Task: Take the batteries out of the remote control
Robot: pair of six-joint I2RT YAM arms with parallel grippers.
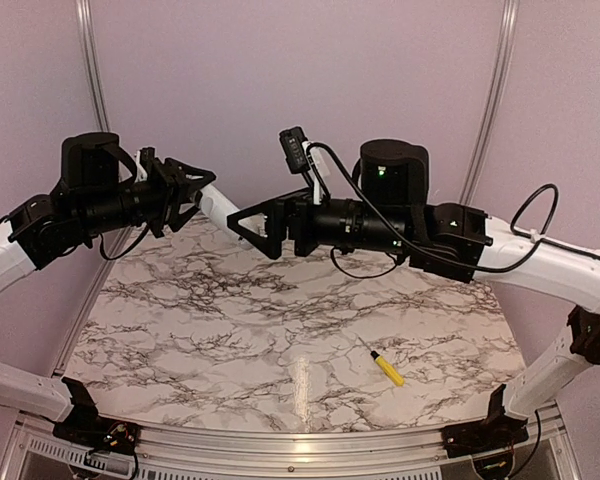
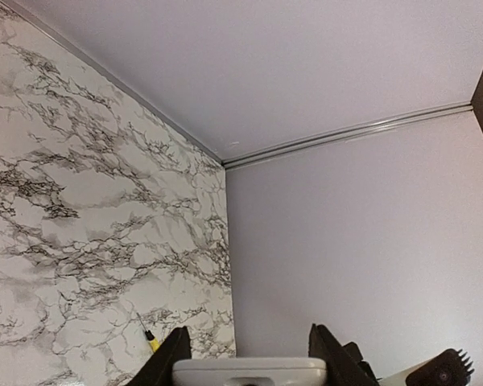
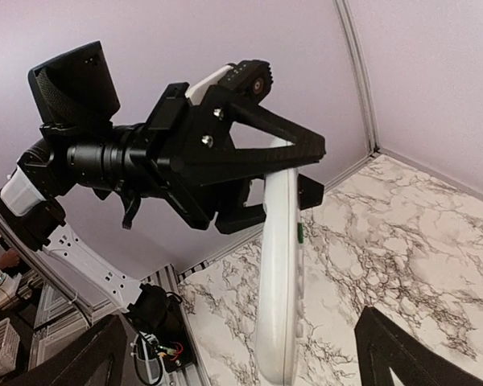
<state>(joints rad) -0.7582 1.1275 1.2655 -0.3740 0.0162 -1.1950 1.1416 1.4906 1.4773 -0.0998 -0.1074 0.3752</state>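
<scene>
Two roles: the left gripper (image 1: 192,193) clamps the remote control (image 3: 275,273) aloft so the open right gripper (image 1: 242,226) near it can reach.

Pale lilac walls (image 1: 280,60) are closing in the space, with silver strips (image 1: 93,70) running up them. A desk (image 1: 230,330) in white marble pattern, veined grey and black, is lying below, meeting the wall along a thin metal trim (image 2: 105,76). Light is throwing a soft glare (image 1: 302,385) near its front edge, where a metal frame (image 1: 280,452) is bordering it.
</scene>
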